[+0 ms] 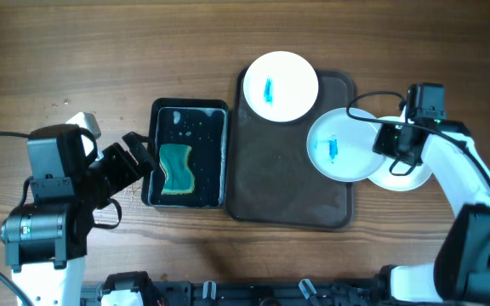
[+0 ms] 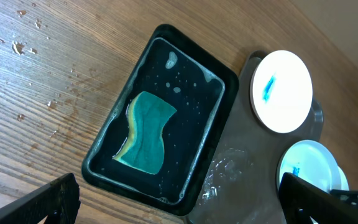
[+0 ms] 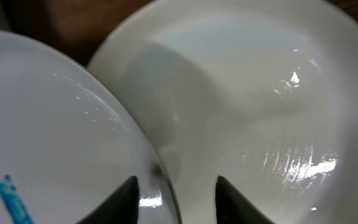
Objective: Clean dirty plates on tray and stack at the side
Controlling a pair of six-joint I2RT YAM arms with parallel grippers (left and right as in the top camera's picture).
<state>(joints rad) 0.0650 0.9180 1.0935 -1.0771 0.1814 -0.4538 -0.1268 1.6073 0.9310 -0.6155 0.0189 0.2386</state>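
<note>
The dark brown tray [image 1: 287,191] lies mid-table. One white plate with a blue smear [image 1: 280,87] rests on its far edge. A second smeared plate [image 1: 337,146] hangs over the tray's right rim and overlaps a plain white plate [image 1: 408,176] on the table. My right gripper [image 1: 395,140] straddles the second plate's right rim. In the right wrist view it [image 3: 176,180] is closing on that rim, with the smeared plate [image 3: 55,124] to the left and the plain plate [image 3: 260,93] beneath. My left gripper [image 1: 139,157] is open and empty, left of the tray.
A smaller black tray [image 1: 154,153] with water and a teal sponge [image 1: 176,168] lies left of the brown tray. In the left wrist view it [image 2: 104,149] is below my open left gripper [image 2: 179,202], with the sponge [image 2: 145,134] inside. Water drops dot the wood.
</note>
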